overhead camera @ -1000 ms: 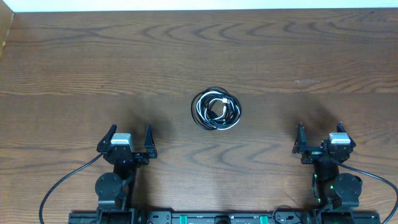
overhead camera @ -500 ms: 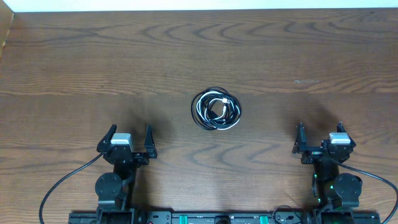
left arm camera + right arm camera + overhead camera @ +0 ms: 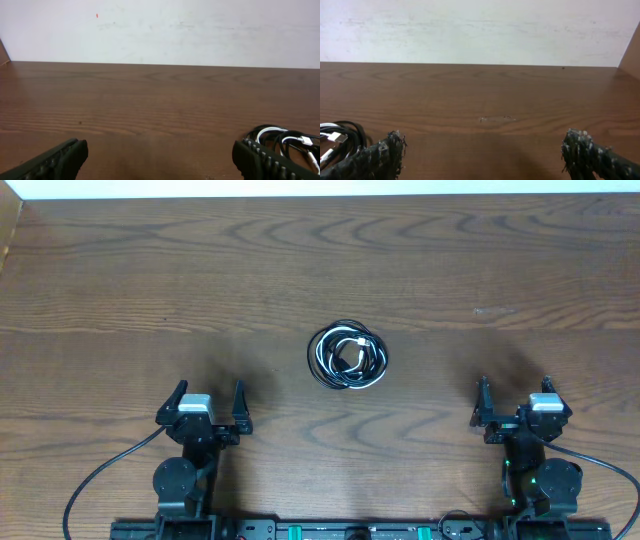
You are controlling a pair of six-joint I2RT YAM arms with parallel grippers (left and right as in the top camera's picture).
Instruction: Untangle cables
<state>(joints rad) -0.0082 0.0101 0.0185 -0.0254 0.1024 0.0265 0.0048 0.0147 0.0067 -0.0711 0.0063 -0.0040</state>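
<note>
The cables lie coiled together in one small bundle at the middle of the wooden table, black loops wound around a white cord with a white plug end. My left gripper is open near the front left, well short of the bundle. My right gripper is open near the front right, also apart from it. In the left wrist view the cables peek out beside my right finger. In the right wrist view the cables sit at the left edge, behind my left finger.
Bare wooden table stretches on all sides of the bundle, up to a white wall at the back. Thick black cords curve from the grippers down their outer sides. A raised wooden side edge stands at the far left.
</note>
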